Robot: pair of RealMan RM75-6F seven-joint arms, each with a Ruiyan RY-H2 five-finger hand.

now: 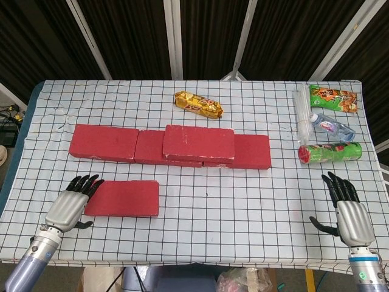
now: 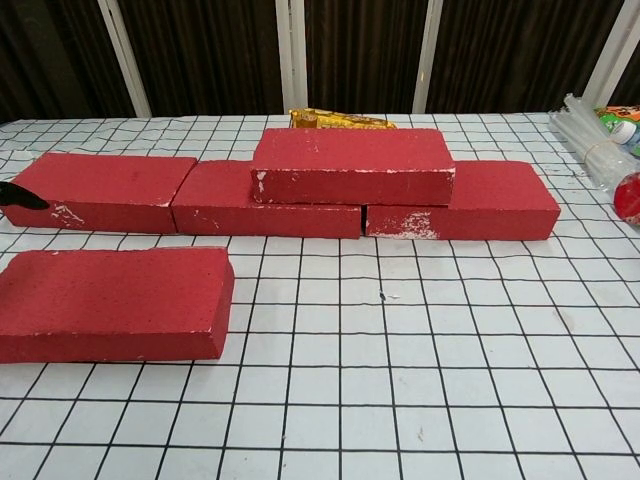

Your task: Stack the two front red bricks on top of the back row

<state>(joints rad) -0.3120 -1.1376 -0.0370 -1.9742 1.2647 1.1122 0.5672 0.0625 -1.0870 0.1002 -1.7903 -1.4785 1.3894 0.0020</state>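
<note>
A row of three red bricks (image 1: pixel 103 142) (image 2: pixel 100 190) lies across the table's middle, and one more red brick (image 1: pixel 199 143) (image 2: pixel 352 165) is stacked on it, spanning the middle and right bricks. A single red brick (image 1: pixel 122 198) (image 2: pixel 112 302) lies flat in front at the left. My left hand (image 1: pixel 72 203) is open at that brick's left end, fingertips reaching its corner; only a dark fingertip (image 2: pixel 20 197) shows in the chest view. My right hand (image 1: pixel 347 210) is open near the front right edge, away from every brick.
A gold snack packet (image 1: pixel 199 104) lies behind the row. At the right edge are a green chip can (image 1: pixel 329 151), a water bottle (image 1: pixel 328 126), a green snack bag (image 1: pixel 333 98) and a bundle of clear straws (image 1: pixel 302 109).
</note>
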